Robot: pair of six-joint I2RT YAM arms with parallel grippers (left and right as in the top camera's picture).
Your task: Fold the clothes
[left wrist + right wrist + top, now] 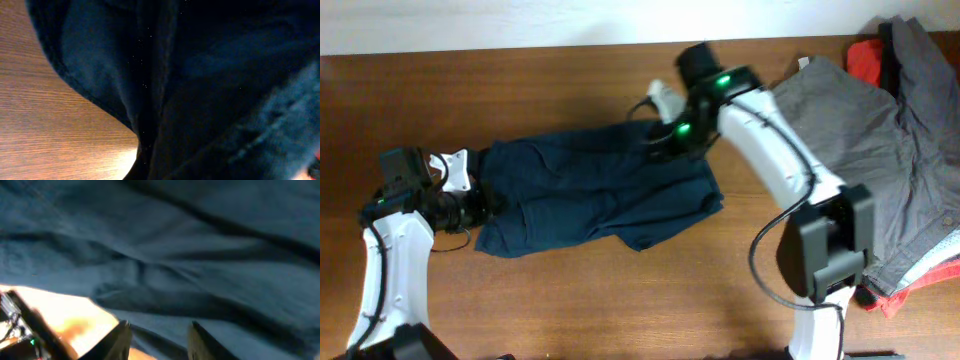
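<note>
Clamping the left gripper (472,206) on the left edge of the navy shorts (600,190), mid-frame; I can't tell whether the right gripper (672,136) holds their upper-right edge. If only 1 side lifts, I'd expect a skewed fold.

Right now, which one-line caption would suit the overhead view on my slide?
Navy shorts held up off the table by the left gripper at one end, right gripper at the other, grey shorts beside.

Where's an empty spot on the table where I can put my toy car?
Bare wood in front of the navy shorts, down to the near edge, and the strip behind them, far left of the table. The right end is crowded with the grey and red clothes pile.
</note>
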